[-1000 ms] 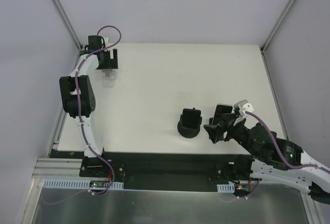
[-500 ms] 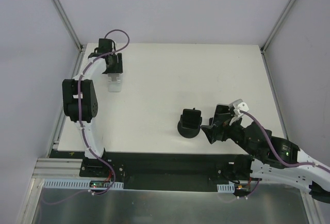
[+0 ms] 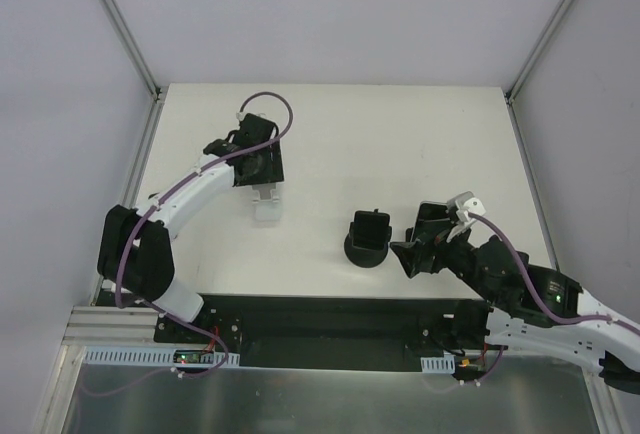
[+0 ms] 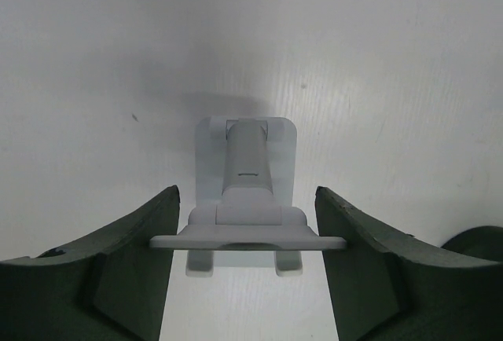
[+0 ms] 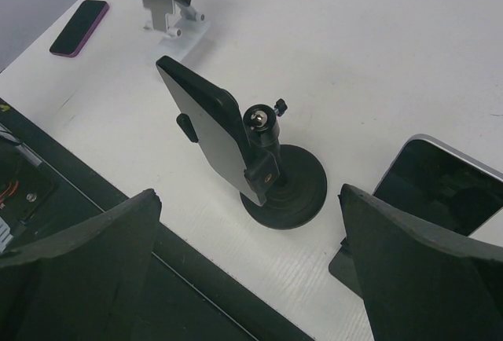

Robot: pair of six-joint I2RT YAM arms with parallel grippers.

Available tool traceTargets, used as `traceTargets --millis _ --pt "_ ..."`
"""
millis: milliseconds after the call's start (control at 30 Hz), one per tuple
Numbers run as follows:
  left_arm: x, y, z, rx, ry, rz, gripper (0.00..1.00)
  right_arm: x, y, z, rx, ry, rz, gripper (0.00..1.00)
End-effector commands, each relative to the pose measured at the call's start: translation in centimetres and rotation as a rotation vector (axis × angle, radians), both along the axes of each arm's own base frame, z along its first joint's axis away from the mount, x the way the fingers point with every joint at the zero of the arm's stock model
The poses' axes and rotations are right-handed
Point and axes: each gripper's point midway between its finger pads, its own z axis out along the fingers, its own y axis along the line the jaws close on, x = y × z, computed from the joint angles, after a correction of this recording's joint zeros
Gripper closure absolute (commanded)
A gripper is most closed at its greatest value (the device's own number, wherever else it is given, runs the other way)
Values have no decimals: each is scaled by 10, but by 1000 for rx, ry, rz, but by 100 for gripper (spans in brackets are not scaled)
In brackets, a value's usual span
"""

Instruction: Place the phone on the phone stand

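Looking through the right wrist camera, I see the phone stand (image 5: 271, 176) upright on the white tabletop (image 3: 400, 134). Its round base sits flat and its holder plate tilts back on the ball joint. My right gripper (image 5: 250, 193) hovers just short of the stand on its right side, fingers spread wide and holding nothing. A black wedge stand (image 5: 436, 188) with a glossy face rests just beside the phone stand, close to that gripper's right finger.

The phone (image 5: 78, 27), in a purple case, lies flat and face up well apart from the phone stand. It is on the stand's left side, near the tabletop's left edge, and neither gripper touches it. From the top camera I cannot see it, since my left arm covers that spot.

My left gripper (image 3: 262, 176) is left of the phone stand and farther back. It is clamped on a small white stand (image 4: 247, 199), its fingers (image 4: 134, 262) pressing the two ends of the top plate. That white stand's base is held above the tabletop, between the phone and the phone stand.
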Motion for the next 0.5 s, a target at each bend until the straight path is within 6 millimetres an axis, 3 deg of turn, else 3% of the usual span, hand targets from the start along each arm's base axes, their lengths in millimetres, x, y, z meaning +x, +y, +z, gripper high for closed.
traceTargets --millis 0,133,467 --pt "-35 4 -13 -13 66 142 100 7 5 10 26 -12 -32 1" --pt "-54 5 -14 -15 57 168 100 8 10 8 15 -3 -31 0" --pt "-97 -26 -20 -69 79 100 100 9 16 7 9 3 -30 0"
